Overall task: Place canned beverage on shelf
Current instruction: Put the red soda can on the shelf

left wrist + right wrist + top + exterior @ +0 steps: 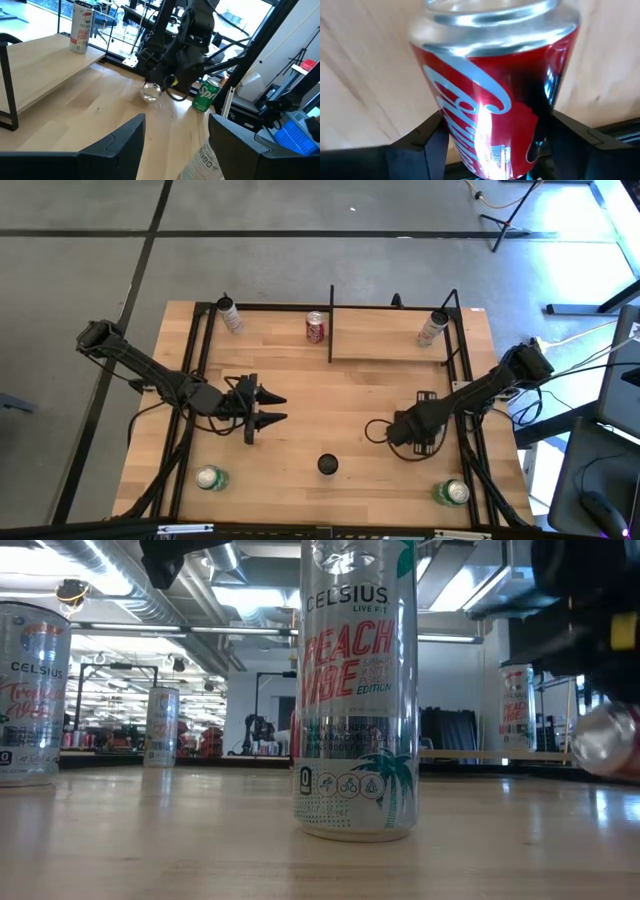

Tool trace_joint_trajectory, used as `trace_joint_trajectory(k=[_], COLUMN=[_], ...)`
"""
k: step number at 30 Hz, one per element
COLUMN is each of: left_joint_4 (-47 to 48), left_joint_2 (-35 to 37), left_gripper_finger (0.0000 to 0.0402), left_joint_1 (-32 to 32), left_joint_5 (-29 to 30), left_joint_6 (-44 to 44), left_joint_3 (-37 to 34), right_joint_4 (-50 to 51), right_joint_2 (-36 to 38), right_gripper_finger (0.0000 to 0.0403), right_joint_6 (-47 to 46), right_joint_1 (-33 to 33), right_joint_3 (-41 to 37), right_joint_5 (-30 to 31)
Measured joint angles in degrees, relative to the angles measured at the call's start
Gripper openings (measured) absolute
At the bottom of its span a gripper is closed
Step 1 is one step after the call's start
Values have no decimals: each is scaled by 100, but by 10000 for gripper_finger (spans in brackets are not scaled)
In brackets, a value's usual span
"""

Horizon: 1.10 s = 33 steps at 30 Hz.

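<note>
My right gripper (424, 424) is at the table's right middle, shut on a red cola can (490, 100). The can lies nearly on its side, low over the tabletop, and also shows in the left wrist view (151, 91) and the low view (605, 740). The shelf (390, 345), a light board in black rods, stands at the far right, with a slim white can (432, 328) on it. My left gripper (270, 408) is open and empty at the table's left middle, its fingers pointing toward the right edge (175, 120). My right gripper pinches the can's round side wall (445, 125) between its two fingers. The can lies across the fingers and juts out past them toward the table's left. It is tipped nearly level. I cannot tell if it touches the table.
A second red can (316, 327) stands just left of the shelf and a slim white can (230, 315) at the far left. A tall Celsius can (327, 465) stands near the front middle. Green cans (211, 478) (452, 493) stand at both near corners. Black rods frame the table.
</note>
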<state>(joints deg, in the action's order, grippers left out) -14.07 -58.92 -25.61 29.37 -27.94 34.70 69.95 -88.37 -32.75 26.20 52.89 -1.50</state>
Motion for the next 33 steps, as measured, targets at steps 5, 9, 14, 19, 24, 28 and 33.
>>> trace_joint_trajectory(k=[5, 9, 14, 19, 24, 28, 33], left_joint_4=[-19, -18, -15, -21, -30, -33, -54], left_joint_2=[0, 0, -2, -2, -2, -1, 0], left_gripper_finger=[211, 211, 211, 211, 211, 211, 211], left_joint_1=[-2, -2, -4, -4, -4, -4, -3], left_joint_5=[-1, -3, -9, -12, -47, -51, -49], left_joint_6=[-31, -39, -111, -279, -343, -343, -345], left_joint_3=[0, 0, 0, 0, 0, 0, 0], right_joint_4=[-193, -960, -2153, -3463, -5090, -5871, -5993], right_joint_2=[348, 908, 1535, 1750, 1706, 1712, 1730], right_gripper_finger=[248, 248, 248, 248, 248, 248, 248], right_joint_6=[-322, -861, -1648, -2456, -2907, -3002, -2786], right_joint_1=[9, 11, 211, 382, 470, 456, 457], right_joint_3=[364, 305, -371, -1368, -2325, -2759, -2975], right_joint_5=[140, 695, 2234, 3339, 3912, 4286, 4153])
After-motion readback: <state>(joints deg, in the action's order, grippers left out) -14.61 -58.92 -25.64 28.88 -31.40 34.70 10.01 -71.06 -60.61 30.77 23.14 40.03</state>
